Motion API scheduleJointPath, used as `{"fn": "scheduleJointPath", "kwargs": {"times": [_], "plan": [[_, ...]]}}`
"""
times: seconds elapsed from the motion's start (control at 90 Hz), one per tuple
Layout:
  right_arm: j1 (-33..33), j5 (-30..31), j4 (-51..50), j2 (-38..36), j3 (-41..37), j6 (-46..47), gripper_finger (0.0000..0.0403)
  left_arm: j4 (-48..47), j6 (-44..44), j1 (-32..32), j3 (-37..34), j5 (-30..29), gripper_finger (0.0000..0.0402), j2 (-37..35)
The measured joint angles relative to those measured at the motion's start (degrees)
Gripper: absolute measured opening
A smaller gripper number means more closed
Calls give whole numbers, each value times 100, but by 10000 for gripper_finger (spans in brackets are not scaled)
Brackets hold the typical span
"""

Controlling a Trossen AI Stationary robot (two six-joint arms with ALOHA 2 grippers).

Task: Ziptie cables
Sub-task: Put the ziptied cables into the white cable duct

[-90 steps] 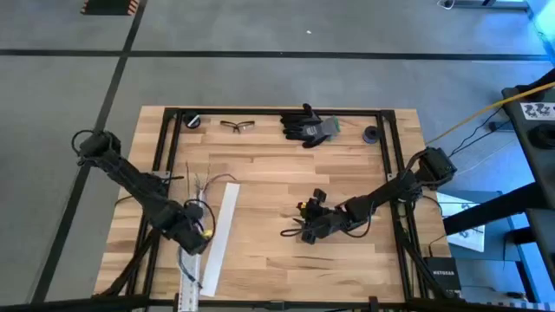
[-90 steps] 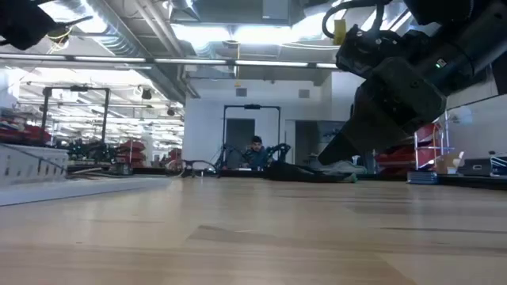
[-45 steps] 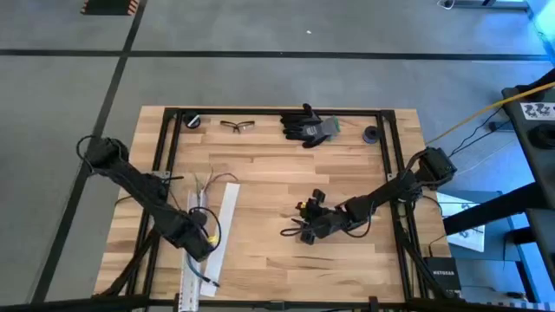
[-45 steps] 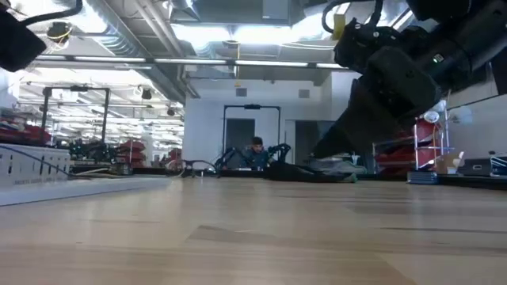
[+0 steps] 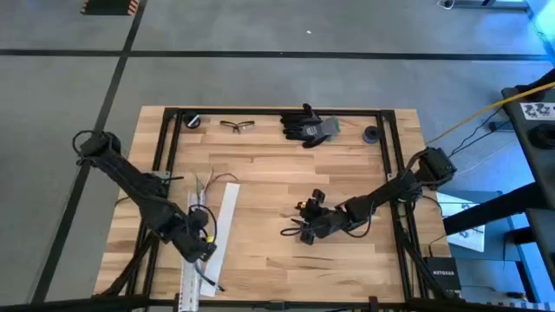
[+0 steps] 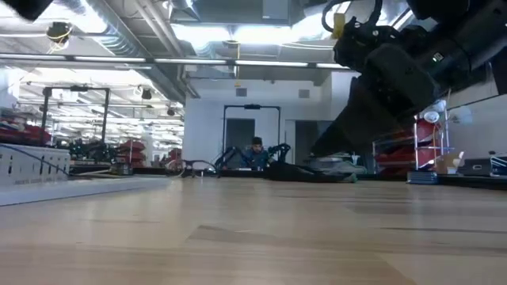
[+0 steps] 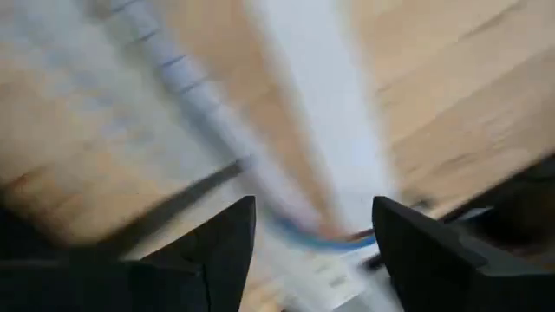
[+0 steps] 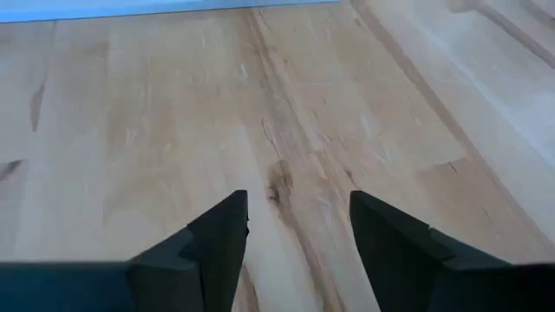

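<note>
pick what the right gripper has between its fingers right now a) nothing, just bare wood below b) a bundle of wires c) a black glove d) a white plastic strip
a: in the right wrist view the right gripper has its fingers spread with only the bare wooden table showing between them.

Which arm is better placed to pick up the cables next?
Left. Its end effector hangs open over the white channel strips, right beside the cables. The right end effector is also open but sits mid-table over bare wood, farther from them.
</note>
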Motion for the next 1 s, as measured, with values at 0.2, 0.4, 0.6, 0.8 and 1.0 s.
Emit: {"fn": "scheduleJointPath", "kwargs": {"times": [0.2, 0.4, 0.6, 0.8, 1.0], "plan": [[-1, -98, -2, 0, 0, 2, 189, 1868, 1989, 18, -17, -23, 197, 738], [-2, -149, -2, 0, 0, 2, 189, 2574, 3831, 15, 5, 867, 183, 1426], [-6, -71, 34, 0, 1, 2, 189, 2407, 5190, 6, 29, 1362, 173, 1817], [-6, 126, 45, 0, 2, 6, 189, 1961, 5861, -100, 31, 1673, 172, 1837], [-6, 219, 316, 64, 4, 58, 189, 1972, 6019, -319, -4, 1677, 172, 1837]]}}
